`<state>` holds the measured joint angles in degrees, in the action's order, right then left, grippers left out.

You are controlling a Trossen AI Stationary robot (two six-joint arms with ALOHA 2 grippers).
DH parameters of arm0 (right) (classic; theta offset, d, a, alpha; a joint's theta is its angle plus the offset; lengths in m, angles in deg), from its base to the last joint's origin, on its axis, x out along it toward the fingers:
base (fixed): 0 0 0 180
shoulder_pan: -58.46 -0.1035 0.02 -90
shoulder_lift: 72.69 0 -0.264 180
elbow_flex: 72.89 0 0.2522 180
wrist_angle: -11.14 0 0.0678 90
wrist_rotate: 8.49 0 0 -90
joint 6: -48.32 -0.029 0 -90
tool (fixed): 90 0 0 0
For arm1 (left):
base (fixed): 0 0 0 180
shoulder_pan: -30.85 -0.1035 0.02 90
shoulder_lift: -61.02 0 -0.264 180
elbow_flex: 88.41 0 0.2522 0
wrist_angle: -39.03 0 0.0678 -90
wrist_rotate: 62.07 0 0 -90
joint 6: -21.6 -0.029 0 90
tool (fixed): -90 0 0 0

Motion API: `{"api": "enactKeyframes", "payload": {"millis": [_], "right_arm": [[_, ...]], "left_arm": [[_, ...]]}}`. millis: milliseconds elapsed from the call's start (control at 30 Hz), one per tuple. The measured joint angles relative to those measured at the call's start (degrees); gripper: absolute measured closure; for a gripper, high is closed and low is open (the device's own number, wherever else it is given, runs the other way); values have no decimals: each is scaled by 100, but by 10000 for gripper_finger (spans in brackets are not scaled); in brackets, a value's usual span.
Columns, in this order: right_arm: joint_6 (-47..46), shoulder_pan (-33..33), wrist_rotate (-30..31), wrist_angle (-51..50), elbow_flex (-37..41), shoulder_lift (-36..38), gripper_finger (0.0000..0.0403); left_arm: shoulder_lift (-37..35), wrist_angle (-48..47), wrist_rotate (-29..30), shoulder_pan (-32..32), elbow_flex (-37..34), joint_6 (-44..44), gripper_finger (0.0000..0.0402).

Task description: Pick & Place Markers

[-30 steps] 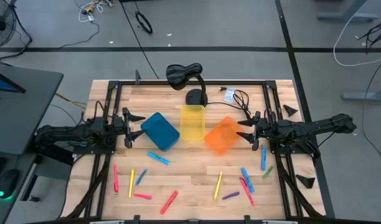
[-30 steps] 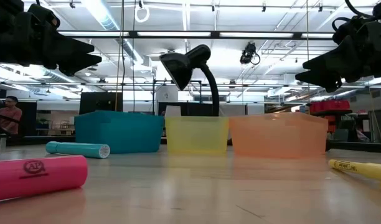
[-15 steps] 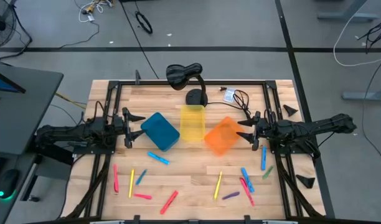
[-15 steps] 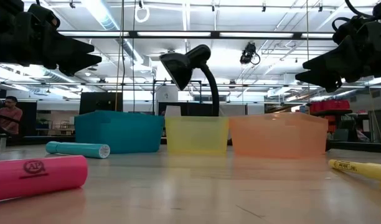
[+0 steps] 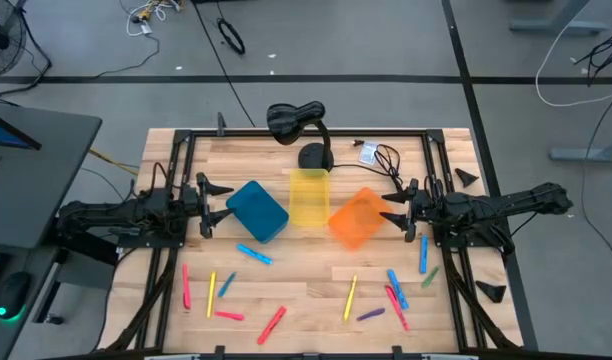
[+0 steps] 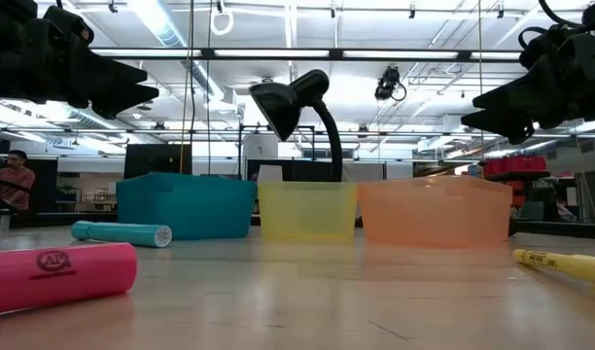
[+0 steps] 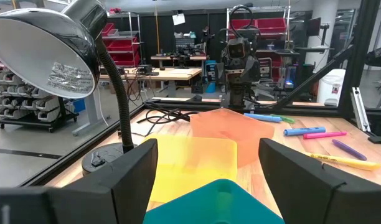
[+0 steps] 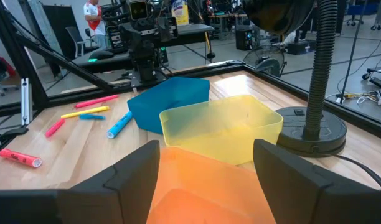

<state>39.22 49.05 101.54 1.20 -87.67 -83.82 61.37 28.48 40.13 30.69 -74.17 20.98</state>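
Note:
Several markers lie flat on the near half of the wooden table: a blue one [image 5: 254,254], a pink one [image 5: 272,323], a yellow one [image 5: 350,297] and more near the right side [image 5: 397,288]. Farther back stand a blue bin [image 5: 257,211], a yellow bin [image 5: 309,197] and an orange bin [image 5: 356,218] in a row. My left gripper [image 5: 217,205] hovers open, level, just left of the blue bin. My right gripper [image 5: 391,208] hovers open just right of the orange bin. Both are above the table with nothing between their fingers [image 7: 131,180] [image 8: 131,174].
A black desk lamp [image 5: 298,125] stands at the far edge behind the yellow bin, its base [image 5: 314,157] on the table. Black frame rails [image 5: 176,180] run along the table's sides. A small card and cable [image 5: 371,153] lie at the far right. People show in the room beyond.

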Motion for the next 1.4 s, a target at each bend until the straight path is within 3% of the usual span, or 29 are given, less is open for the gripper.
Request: {"api": "enactKeyframes", "payload": {"millis": [833,1067,1400], "right_arm": [[3,0,0,0,-2,-1,140],[594,0,2,295,-2,2,140],[-22,-20,38,739,-16,-1,140]], "left_arm": [[-1,1,1,1,1,0,115],[-2,0,1,1,0,0,115],[0,1,-1,2,1,0,115]]}}
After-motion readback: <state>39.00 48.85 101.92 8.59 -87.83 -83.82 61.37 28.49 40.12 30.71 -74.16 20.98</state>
